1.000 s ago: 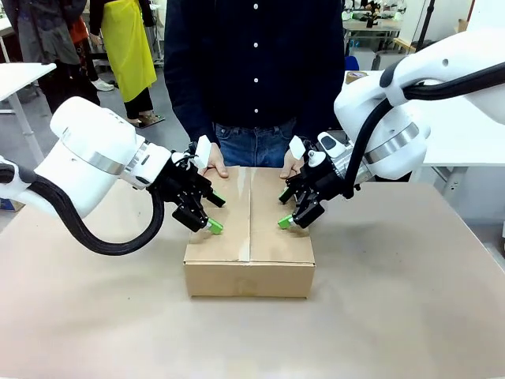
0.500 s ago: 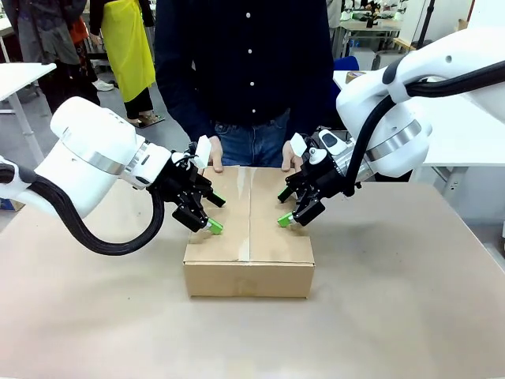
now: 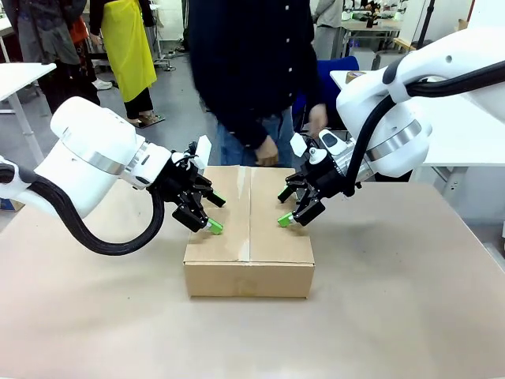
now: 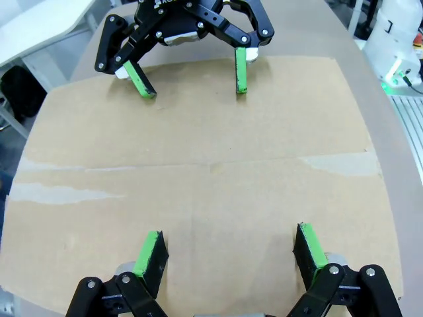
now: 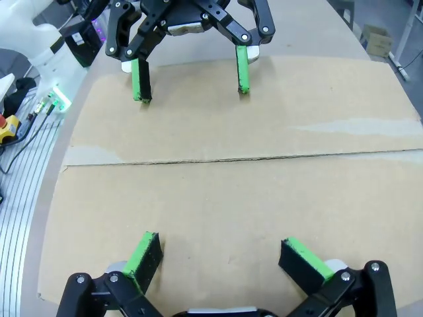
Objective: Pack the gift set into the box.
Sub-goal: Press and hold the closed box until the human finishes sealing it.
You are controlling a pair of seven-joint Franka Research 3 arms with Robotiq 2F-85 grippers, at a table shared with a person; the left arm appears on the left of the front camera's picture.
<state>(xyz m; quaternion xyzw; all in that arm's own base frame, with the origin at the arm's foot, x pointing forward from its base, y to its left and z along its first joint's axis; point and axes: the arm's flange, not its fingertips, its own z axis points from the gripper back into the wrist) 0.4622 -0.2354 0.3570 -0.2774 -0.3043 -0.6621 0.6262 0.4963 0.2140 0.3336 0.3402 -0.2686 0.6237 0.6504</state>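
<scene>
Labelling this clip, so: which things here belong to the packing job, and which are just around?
Job: box, closed; left gripper and right gripper, both open over its top.
Around: table; person behind the box; small carton off the table.

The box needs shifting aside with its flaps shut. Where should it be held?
Probably the box by opposite side walls, left tool pressing in from the left, right tool from the right: it lies flat, closed, wider than either open tool's span.

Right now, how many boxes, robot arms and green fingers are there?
Box: 1
Robot arms: 2
Green fingers: 4
Total: 7
</scene>
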